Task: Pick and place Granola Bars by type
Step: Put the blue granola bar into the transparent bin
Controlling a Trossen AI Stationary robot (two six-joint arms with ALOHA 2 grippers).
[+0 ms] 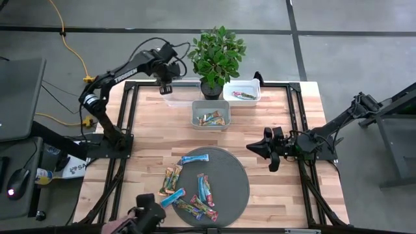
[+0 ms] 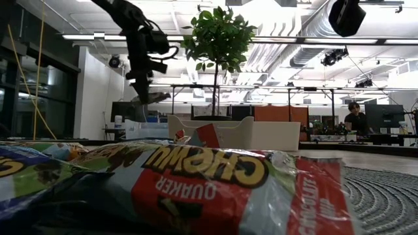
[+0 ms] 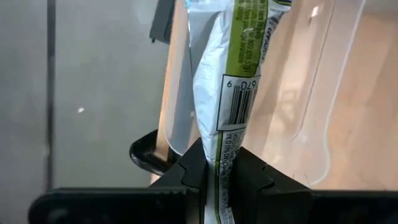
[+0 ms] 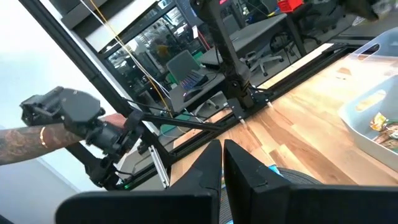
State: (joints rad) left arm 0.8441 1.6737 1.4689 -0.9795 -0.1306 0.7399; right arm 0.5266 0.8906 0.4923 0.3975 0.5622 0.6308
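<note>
two dark jointed arms, white lettering, perhaps "trossen", on the left arm [image 1: 123, 73]; black cables.

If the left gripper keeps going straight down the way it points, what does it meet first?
Probably the clear bin under it. The left gripper, shut on a granola bar, points into it; depth is hard to judge.

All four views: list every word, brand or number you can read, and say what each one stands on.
"CHEWY" and "QUAKER", upside down: red granola bar lying close to the low camera.
"TROSSEN": left arm, high view.
"9" and "670": by the barcode on the wrapped bar pinched in the left claw.
Fine print on that wrapper's green strip: too small to read.
Label at the table's left edge: partly hidden, unreadable.
Right wrist view: no text.
</note>
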